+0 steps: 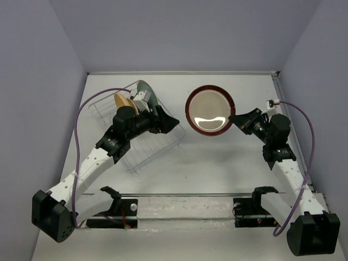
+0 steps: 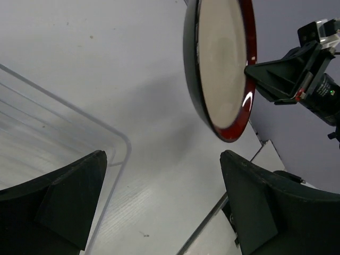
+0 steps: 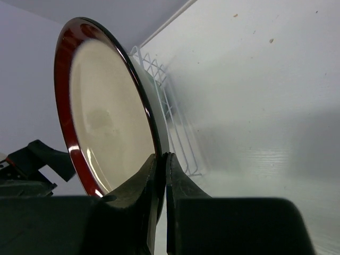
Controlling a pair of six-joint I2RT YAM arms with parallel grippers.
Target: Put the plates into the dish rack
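— Pale lavender walls enclose a grey-white counter (image 1: 217, 168). Two arms reach in from its near edge.
— Where is the right arm?
— It is bent at the elbow and angles inward from the near right corner. The right pincer (image 1: 235, 119) is clamped narrow on the rim of the red-rimmed beige plate (image 1: 209, 111), which is held face up to the right of the dish rack (image 1: 144, 155).
— And the left arm?
— It stretches across the rack. The left pincer (image 1: 173, 122) is spread wide and pointed toward that plate. Inside the rack stand a mint-green plate (image 1: 145, 87) and an orange-yellow plate (image 1: 124, 101).
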